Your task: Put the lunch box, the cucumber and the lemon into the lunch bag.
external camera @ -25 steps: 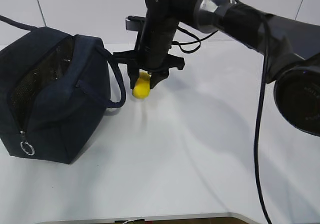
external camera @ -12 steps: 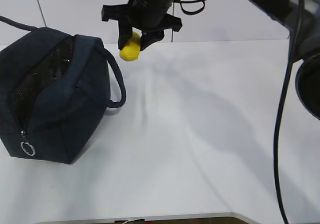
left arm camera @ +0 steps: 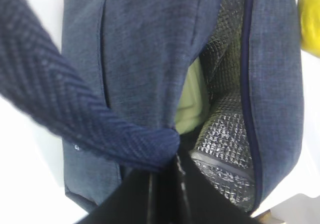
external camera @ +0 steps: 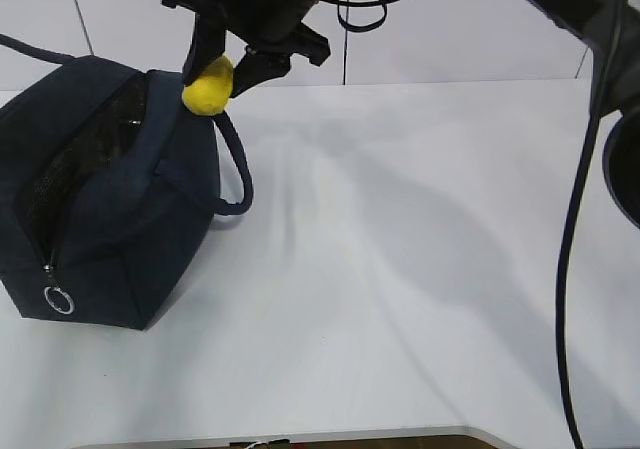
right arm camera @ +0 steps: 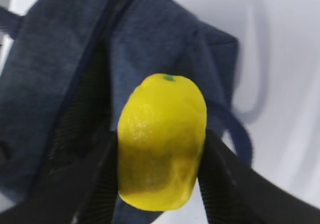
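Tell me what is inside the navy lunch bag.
Inside the boxy navy fabric lunch bag, against its shiny quilted lining, a pale green surface shows, probably the lunch box lid. The bag's flap hides everything else; no cucumber shows.

Inside the boxy dark navy fabric lunch bag (left arm camera: pixel 150 59), only a pale green sliver of the lunch box lid (left arm camera: pixel 192 102) peeks through the opening; the rest is buried behind the fabric flap. No cucumber can be made out in there. The left fingers (left arm camera: pixel 165 194) are a dark blur at the bottom edge, clamping a navy loop handle (left arm camera: pixel 75 109). The small bright yellow lemon (left arm camera: pixel 310 24) is cut off by the right edge. Exterior view: the bag's left side runs off-frame.
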Controlling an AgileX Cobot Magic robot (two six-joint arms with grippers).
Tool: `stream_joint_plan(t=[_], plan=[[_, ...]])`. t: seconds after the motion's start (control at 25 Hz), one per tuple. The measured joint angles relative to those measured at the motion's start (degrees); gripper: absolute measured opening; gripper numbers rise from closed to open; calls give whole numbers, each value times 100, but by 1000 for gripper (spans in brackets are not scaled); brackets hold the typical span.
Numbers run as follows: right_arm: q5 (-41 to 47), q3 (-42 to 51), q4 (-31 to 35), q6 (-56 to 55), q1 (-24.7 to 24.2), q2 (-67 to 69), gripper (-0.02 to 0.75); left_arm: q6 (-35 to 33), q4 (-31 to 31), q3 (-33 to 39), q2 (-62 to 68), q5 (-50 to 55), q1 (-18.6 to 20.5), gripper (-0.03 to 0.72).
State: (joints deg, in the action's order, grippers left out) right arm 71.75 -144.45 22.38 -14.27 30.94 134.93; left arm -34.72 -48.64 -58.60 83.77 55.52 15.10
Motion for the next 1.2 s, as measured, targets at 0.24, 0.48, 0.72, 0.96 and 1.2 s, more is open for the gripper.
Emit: stream_joint_plan(t=[0.24,0.48,0.72,0.96,1.2], plan=[[0,0,876,241,0,0,365,0,-121,0,0,122,0,-6],[0,0,1471,620,111,0,365,-144,-620,0,9,195,-126,-6],[0,0,1474,999,487,137,365,-252,-900,0,9,267,-251,-6],[0,0,766,1045,597,356,365,-299,-1036,0,9,313,-264,-6],[0,0,596,1045,597,513,365,-334,-1093,0,9,378,-264,-6]])
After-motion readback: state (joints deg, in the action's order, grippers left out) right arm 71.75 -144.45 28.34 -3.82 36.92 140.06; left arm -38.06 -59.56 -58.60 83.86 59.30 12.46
